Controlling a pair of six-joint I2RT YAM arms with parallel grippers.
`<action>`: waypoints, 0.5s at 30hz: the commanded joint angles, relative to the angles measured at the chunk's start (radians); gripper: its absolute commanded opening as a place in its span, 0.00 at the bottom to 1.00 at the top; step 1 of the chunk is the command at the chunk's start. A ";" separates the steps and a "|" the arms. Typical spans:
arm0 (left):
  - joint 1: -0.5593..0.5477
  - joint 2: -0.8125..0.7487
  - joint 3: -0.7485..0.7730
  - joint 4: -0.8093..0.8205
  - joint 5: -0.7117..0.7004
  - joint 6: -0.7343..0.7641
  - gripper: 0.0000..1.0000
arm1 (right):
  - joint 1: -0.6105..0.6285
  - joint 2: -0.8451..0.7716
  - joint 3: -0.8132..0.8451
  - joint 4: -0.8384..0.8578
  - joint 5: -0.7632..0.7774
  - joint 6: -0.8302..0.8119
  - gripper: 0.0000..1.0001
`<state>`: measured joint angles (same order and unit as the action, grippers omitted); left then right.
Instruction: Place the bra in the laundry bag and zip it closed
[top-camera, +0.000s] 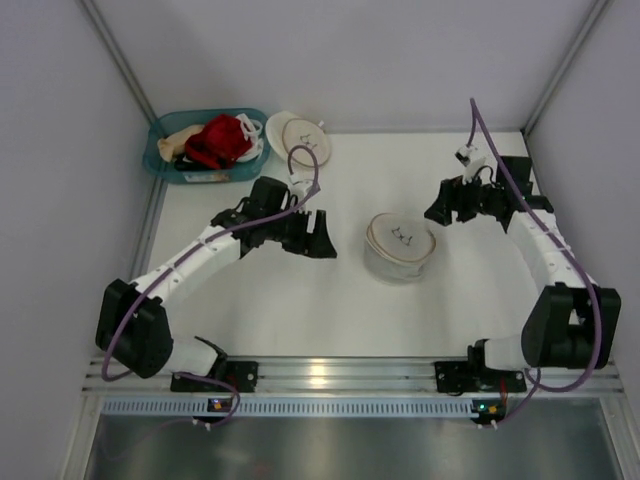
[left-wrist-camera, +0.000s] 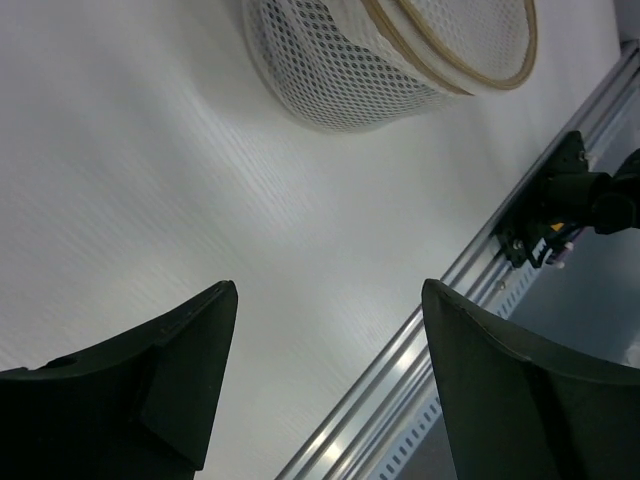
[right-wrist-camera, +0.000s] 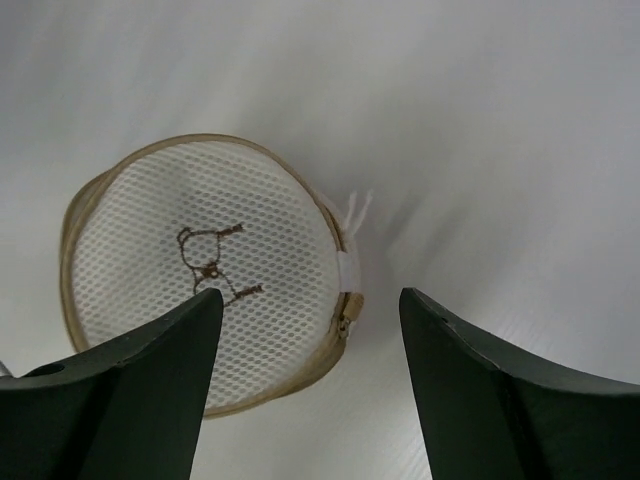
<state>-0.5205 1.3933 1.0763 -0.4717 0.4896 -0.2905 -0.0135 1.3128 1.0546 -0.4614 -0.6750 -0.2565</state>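
Observation:
The laundry bag lies at the table's middle, round, cream mesh with a tan rim and a small dark mark on its lid. Its lid is down, and the zip pull rests at the rim's right side. The bra is out of view. My left gripper hovers open to the left of the bag, apart from it; in the left wrist view the bag sits beyond the left gripper. My right gripper stands open to the bag's upper right. In the right wrist view the right gripper holds nothing, with the bag below it.
A teal basket at the back left holds a red garment and a beige one. A second round mesh bag leans beside it. The aluminium rail runs along the near edge. Walls close in on both sides.

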 joint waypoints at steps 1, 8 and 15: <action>-0.021 -0.021 -0.058 0.179 0.158 -0.137 0.80 | -0.058 0.095 0.064 0.032 -0.083 0.215 0.72; -0.027 0.036 -0.113 0.254 0.171 -0.200 0.79 | -0.154 0.267 0.012 0.216 -0.170 0.489 0.74; -0.053 0.114 -0.213 0.516 0.185 -0.413 0.80 | -0.149 0.273 -0.157 0.398 -0.267 0.720 0.77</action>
<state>-0.5663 1.4715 0.8753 -0.1474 0.6468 -0.5877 -0.1619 1.6001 0.9390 -0.1905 -0.8528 0.3225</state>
